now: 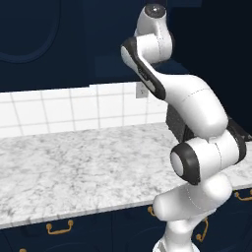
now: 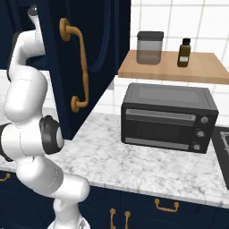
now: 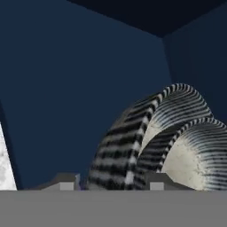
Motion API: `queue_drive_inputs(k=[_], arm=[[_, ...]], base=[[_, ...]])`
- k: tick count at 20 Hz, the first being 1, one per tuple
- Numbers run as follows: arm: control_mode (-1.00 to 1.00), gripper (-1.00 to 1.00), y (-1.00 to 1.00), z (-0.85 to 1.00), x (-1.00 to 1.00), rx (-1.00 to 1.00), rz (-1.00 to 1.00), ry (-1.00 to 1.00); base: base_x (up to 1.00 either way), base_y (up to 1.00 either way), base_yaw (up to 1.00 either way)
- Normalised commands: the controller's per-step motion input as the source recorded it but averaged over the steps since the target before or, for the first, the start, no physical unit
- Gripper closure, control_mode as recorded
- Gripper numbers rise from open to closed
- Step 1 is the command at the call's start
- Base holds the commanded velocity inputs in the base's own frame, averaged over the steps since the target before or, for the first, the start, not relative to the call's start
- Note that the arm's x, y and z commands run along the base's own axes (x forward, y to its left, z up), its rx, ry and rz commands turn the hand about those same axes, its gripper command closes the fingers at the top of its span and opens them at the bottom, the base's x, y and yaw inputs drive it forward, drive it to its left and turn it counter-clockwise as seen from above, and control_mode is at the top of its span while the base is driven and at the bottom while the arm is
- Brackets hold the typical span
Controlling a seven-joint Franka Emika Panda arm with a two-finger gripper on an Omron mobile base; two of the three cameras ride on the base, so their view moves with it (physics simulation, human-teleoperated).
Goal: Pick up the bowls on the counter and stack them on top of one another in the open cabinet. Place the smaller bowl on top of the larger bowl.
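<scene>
**Two bowls nested inside the navy cabinet**

Left base view: the white arm [image 1: 197, 147] rises from 5 o'clock and reaches up toward 12 o'clock into the dark open cabinet [image 1: 206, 34]. The marbled desk [image 1: 74, 167] runs below it, backed by white tiles [image 1: 64, 108].

Right base view: the arm climbs along 9 o'clock behind the open cabinet door [image 2: 85, 62] with its gold handle [image 2: 78, 67]. On the desk at 3 o'clock stands a dark toaster oven [image 2: 169, 117]; above it a wooden shelf [image 2: 174, 67] carries a grey canister [image 2: 150, 47] and a brown bottle [image 2: 184, 53].

Hand view: the larger bowl [image 3: 119, 146] fills 5 o'clock, the smaller bowl [image 3: 199, 155] sitting inside it (both look tipped here, since the camera is rolled). The fingers [image 3: 108, 182] flank the larger bowl's rim at 6 o'clock; whether they grip it I cannot tell.
</scene>
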Motion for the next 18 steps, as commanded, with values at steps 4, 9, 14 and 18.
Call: queue_drive_inputs(k=[4,9,14,18], arm=[[-1.00,-1.00,0.00,0.00,-0.50,-0.06,0.30,-0.18],[-1.00,-1.00,0.23,-0.11,-1.00,-0.17,0.22,-0.23],[-1.00,-1.00,0.49,-0.17,-1.00,-0.17,0.06,-0.01],[-1.00,-1.00,0.69,-0.57,-1.00,-0.16,0.00,0.31]], base=[[0.00,0.00,0.00],[0.00,0.00,0.00],[0.00,0.00,0.00],[0.00,0.00,0.00]])
